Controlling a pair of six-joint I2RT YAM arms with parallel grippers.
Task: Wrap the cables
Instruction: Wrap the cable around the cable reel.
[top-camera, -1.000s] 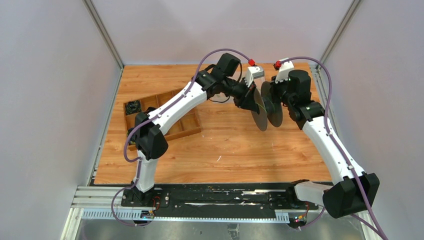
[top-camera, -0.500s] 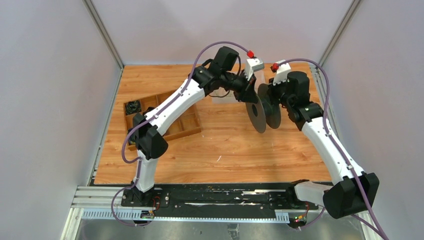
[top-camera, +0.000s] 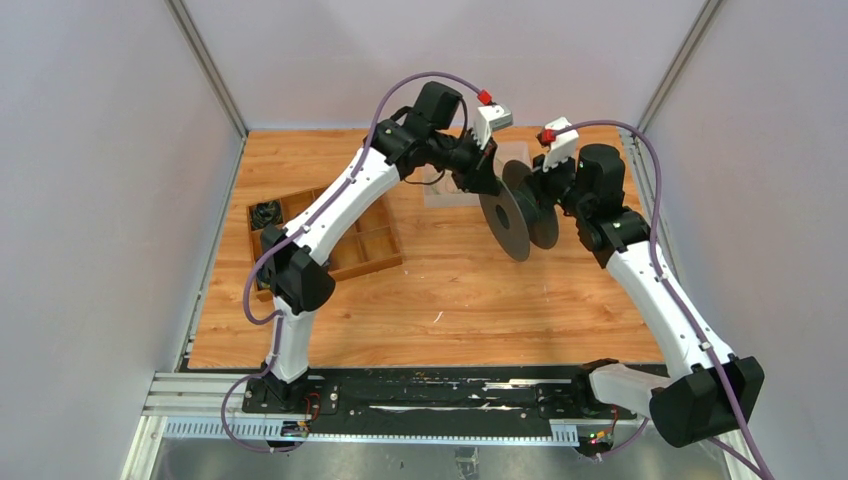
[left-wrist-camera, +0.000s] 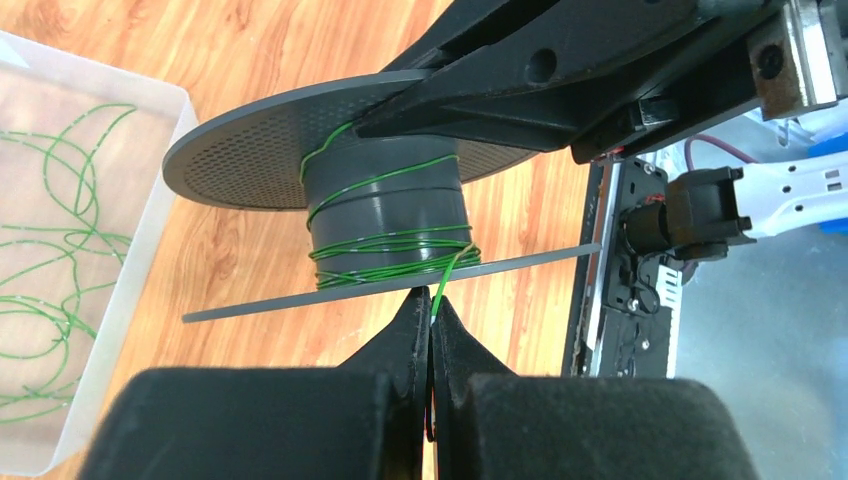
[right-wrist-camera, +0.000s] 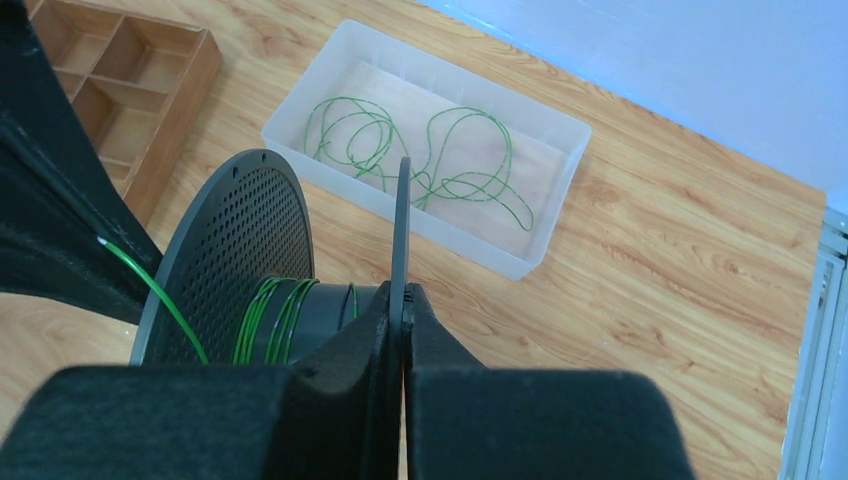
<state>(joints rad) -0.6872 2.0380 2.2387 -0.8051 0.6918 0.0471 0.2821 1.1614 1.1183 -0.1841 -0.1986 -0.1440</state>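
A grey spool (top-camera: 515, 215) with two discs hangs above the table between the arms. My right gripper (right-wrist-camera: 402, 292) is shut on the thin edge of one disc (right-wrist-camera: 402, 215). Thin green cable is wound in several turns round the hub (left-wrist-camera: 385, 205). My left gripper (left-wrist-camera: 431, 305) is shut on a green cable strand (left-wrist-camera: 447, 275) that runs up to the hub, just below the lower disc. More loose green cables (right-wrist-camera: 440, 160) lie looped in a clear plastic tray (right-wrist-camera: 520, 265), which also shows in the left wrist view (left-wrist-camera: 150, 190).
A wooden divided organiser (top-camera: 370, 250) sits at the left of the table, with a small black cord bundle (top-camera: 266, 213) in one back compartment. The clear tray (top-camera: 435, 197) lies under the left arm's wrist. Grey walls enclose the table.
My right arm has carried the spool leftward and toward the back, over the clear tray's edge. The left wrist has risen and swung toward the back and a little left. Both grips are unchanged.
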